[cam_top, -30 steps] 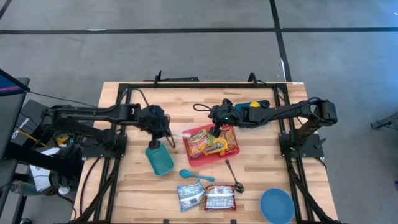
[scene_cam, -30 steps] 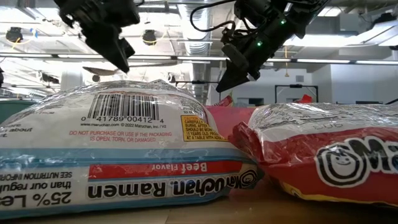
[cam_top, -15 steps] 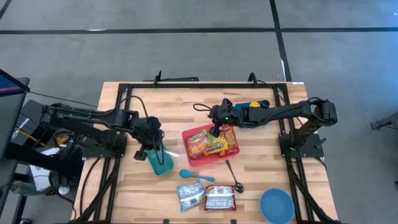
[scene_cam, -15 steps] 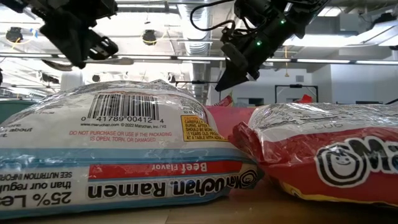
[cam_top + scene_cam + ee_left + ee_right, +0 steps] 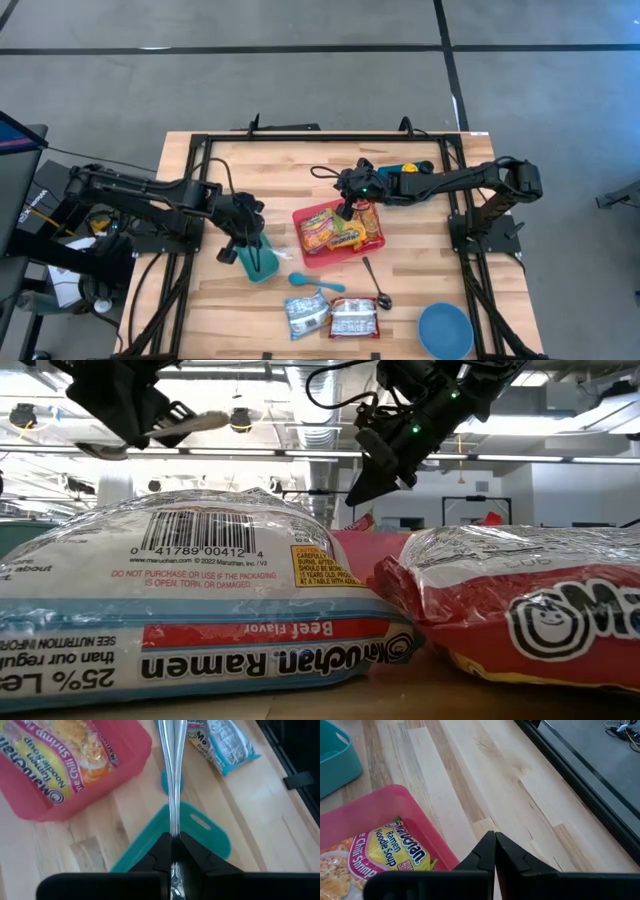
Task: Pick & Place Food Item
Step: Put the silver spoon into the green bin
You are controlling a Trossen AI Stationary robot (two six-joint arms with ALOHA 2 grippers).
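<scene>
Now we see our left hand (image 5: 243, 238) has swung from 12 o'clock of the teal bin (image 5: 258, 258) down over it, clamped on a spoon (image 5: 172, 775). Ramen (image 5: 335, 232) lies in the red tray (image 5: 303, 217), under our shut, empty right hand (image 5: 345, 208); no food moves.

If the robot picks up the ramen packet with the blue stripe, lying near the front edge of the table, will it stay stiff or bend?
The blue-striped ramen packet probably stays fairly stiff: it looks puffed around a flat block. Its shiny crinkled wrapper may be slippery and could slide between the fingers. It is likely light and, lying flat on the table, unlikely to roll.
</scene>
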